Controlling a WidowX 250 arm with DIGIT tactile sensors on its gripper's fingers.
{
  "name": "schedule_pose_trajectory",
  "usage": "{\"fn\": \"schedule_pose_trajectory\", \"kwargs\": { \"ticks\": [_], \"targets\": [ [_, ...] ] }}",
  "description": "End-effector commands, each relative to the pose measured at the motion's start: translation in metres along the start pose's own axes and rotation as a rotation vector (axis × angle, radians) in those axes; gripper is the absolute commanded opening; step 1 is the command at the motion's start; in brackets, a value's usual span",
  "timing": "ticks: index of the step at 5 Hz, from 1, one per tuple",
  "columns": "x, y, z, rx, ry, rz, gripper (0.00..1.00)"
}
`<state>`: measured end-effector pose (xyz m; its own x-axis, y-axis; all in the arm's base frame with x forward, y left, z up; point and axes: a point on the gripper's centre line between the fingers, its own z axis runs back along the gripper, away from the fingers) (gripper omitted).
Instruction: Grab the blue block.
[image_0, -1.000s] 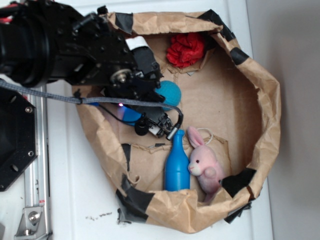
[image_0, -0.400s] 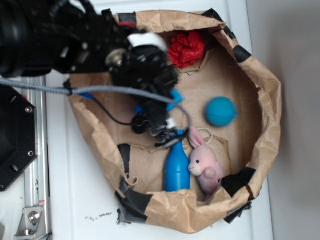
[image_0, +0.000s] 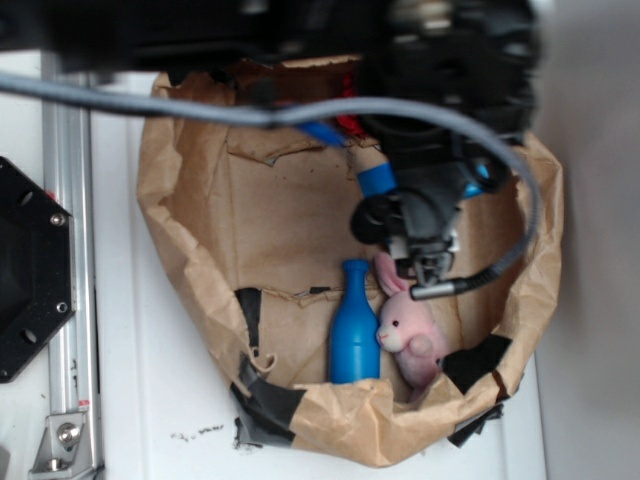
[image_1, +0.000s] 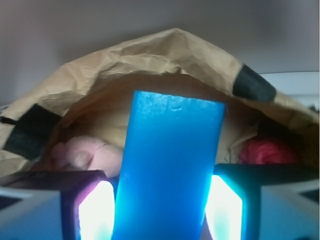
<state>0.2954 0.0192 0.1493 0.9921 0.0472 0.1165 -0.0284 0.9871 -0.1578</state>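
In the wrist view the blue block is a flat bright-blue slab standing upright between my two lit fingers. My gripper is shut on it, with a pad against each long side. Behind the block rise the brown paper bag's wall and the pink bunny. In the exterior view my gripper hangs over the right half of the bag, just above the bunny. From there the arm hides only the block's middle.
A blue bottle stands beside the bunny near the bag's front wall. A red crumpled thing lies at the back. The taped paper bag rim rings everything. A black plate and metal rail are at the left.
My arm swung from the bag's left side to its right side, carrying the blue block. The teal ball rolled right and is now hidden under the arm.
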Motion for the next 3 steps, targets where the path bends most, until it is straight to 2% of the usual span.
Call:
{"fn": "schedule_pose_trajectory", "kwargs": {
  "ticks": [1,3],
  "targets": [
    [-0.024,-0.027,0.013,0.073,0.008,-0.086,0.0],
    [-0.021,-0.016,0.012,0.12,-0.069,-0.058,0.0]
  ]
}}
